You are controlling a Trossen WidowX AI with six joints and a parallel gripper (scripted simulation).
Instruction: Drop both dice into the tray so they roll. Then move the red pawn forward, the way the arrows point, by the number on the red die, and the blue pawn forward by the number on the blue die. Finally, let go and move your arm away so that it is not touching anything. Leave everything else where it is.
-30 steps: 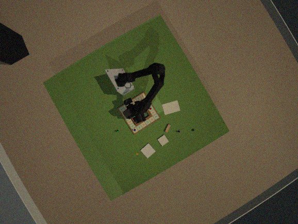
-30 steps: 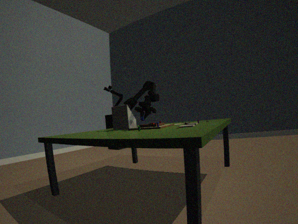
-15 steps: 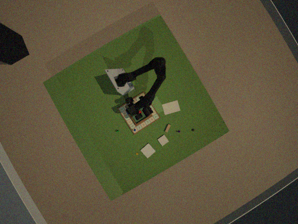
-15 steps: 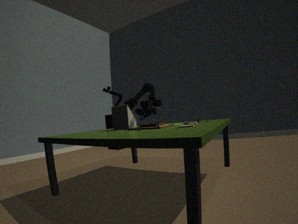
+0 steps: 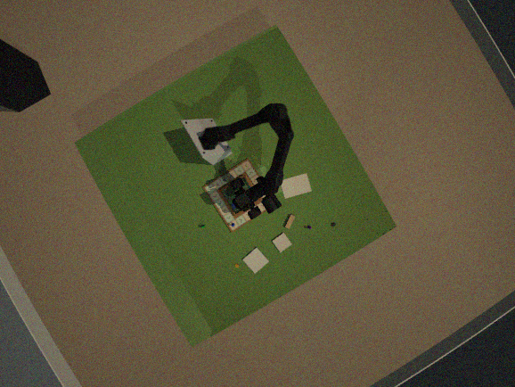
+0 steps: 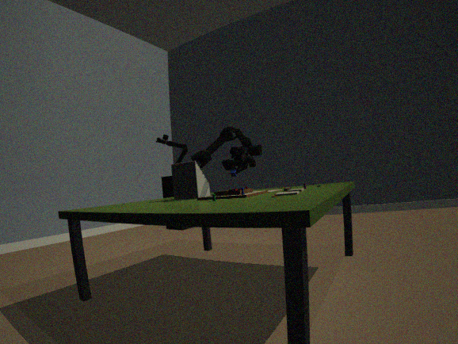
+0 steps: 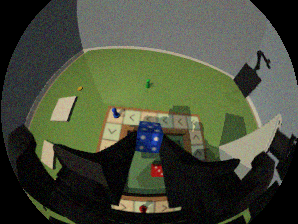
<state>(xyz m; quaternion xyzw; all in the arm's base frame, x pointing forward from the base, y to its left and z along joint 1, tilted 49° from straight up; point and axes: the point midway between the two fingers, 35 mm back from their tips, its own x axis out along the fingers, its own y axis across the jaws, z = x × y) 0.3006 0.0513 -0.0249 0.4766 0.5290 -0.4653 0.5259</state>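
Note:
My gripper (image 7: 148, 135) (image 6: 234, 170) is shut on the blue die (image 7: 150, 137) (image 6: 234, 173) and holds it in the air above the middle of the game board (image 5: 242, 168) (image 7: 112, 131). The board is a square track of arrow tiles around a green tray (image 7: 143, 163). The red die (image 7: 157, 171) lies in the tray, below the held die. The blue pawn (image 5: 232, 225) (image 7: 116, 112) stands on a corner tile of the track. A small red piece (image 7: 141, 208), probably the red pawn, shows on the near side of the track. In the top view my arm hides the tray.
Three white cards (image 5: 296, 185) (image 5: 282, 242) (image 5: 255, 259) and a small wooden block (image 5: 290, 221) lie on the green table beside the board. Loose pawns stand around: green (image 5: 201, 226) (image 7: 148, 84), orange (image 5: 236, 266), purple (image 5: 307, 226) (image 5: 332, 224). My base box (image 6: 186, 180) stands behind the board.

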